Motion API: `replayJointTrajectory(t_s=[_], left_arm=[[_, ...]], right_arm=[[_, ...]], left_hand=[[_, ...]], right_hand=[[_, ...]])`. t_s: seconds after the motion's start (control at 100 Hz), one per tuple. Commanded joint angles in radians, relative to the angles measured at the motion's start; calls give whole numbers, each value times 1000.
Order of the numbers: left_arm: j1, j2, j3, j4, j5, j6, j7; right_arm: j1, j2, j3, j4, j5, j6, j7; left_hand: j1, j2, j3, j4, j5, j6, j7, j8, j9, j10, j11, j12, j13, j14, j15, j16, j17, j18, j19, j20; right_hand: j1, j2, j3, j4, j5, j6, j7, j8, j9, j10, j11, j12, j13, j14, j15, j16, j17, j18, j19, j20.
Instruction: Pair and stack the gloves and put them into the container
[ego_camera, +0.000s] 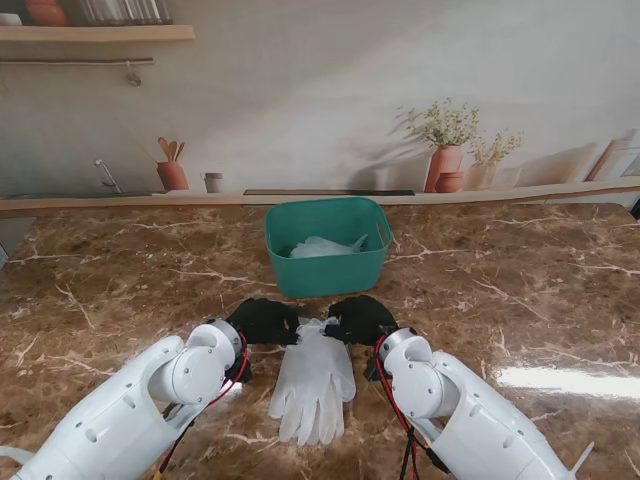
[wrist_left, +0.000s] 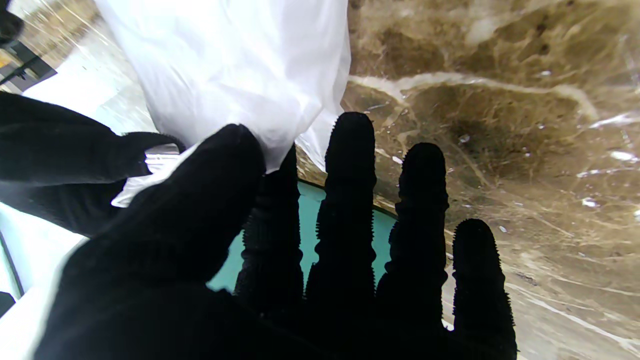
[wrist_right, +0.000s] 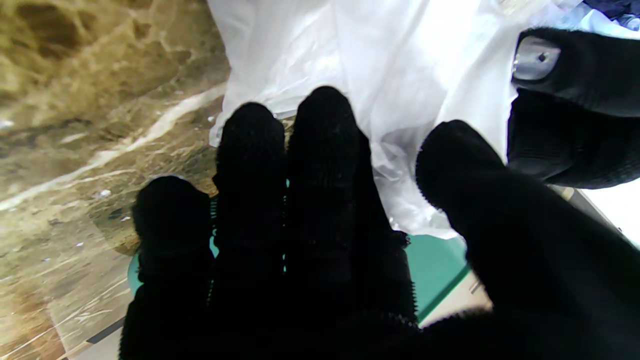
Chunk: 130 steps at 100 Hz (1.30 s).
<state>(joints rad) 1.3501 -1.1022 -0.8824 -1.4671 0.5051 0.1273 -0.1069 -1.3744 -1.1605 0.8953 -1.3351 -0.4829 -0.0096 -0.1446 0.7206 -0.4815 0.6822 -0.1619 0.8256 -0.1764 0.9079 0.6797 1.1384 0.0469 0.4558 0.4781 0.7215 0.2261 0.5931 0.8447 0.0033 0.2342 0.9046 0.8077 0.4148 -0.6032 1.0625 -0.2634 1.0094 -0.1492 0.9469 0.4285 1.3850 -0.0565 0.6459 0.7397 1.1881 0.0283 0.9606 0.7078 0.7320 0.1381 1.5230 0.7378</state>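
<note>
Our left hand (ego_camera: 263, 321) and right hand (ego_camera: 360, 319) pinch the cuff corners of the stacked white gloves (ego_camera: 313, 385), whose fingers trail back between our wrists; thin, limp and slippery, they'll sag, with the green container (ego_camera: 328, 246) just beyond our fingertips

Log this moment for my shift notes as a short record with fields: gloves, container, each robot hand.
gloves on table: white pair stacked, fingers pointing toward me, cuffs toward the container
container: green bin beyond the gloves, already holding white gloves
left robot hand: at the cuff's left corner, thumb and forefinger pinching it
right robot hand: at the cuff's right corner, fingers on the fabric
table: brown marble top
</note>
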Motion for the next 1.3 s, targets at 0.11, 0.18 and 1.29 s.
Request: replayJointTrajectory(t_s=[0.11, 0.18, 1.29], left_arm=[[-18, -21, 22, 37, -3, 10, 31], [-24, -24, 29, 47, 1, 12, 41], [332, -11, -285, -243, 153, -98, 189]], right_arm=[[22, -13, -16, 42, -9, 24, -11], [31, -18, -26, 57, -14, 35, -25], [90, -5, -177, 8, -272, 343, -51]], left_hand=[[-8, 16, 12, 7, 24, -41, 41, -10, -4, -3, 26, 11, 16, 15, 46, 15, 11, 11, 57, 21], [-7, 25, 3, 5, 15, -39, 39, -10, -14, -4, 24, 10, 12, 15, 44, 14, 11, 10, 60, 21], [-93, 183, -295, 83, -235, 230, -660, -485, -652, -11, -194, -242, -381, -133, -393, -424, -53, -153, -345, -387]], right_hand=[[-13, -19, 32, -9, 5, -33, 35, 29, 50, -15, 25, 21, 15, -28, 26, 21, -5, -13, 56, -15], [-15, -20, 33, -8, 4, -39, 33, 32, 45, -19, 24, 21, 10, -29, 24, 20, -7, -14, 54, -16], [-95, -52, -389, 207, -489, 162, -702, 34, -662, 32, -389, -404, -302, 10, -587, -256, -182, -33, -333, -96]])
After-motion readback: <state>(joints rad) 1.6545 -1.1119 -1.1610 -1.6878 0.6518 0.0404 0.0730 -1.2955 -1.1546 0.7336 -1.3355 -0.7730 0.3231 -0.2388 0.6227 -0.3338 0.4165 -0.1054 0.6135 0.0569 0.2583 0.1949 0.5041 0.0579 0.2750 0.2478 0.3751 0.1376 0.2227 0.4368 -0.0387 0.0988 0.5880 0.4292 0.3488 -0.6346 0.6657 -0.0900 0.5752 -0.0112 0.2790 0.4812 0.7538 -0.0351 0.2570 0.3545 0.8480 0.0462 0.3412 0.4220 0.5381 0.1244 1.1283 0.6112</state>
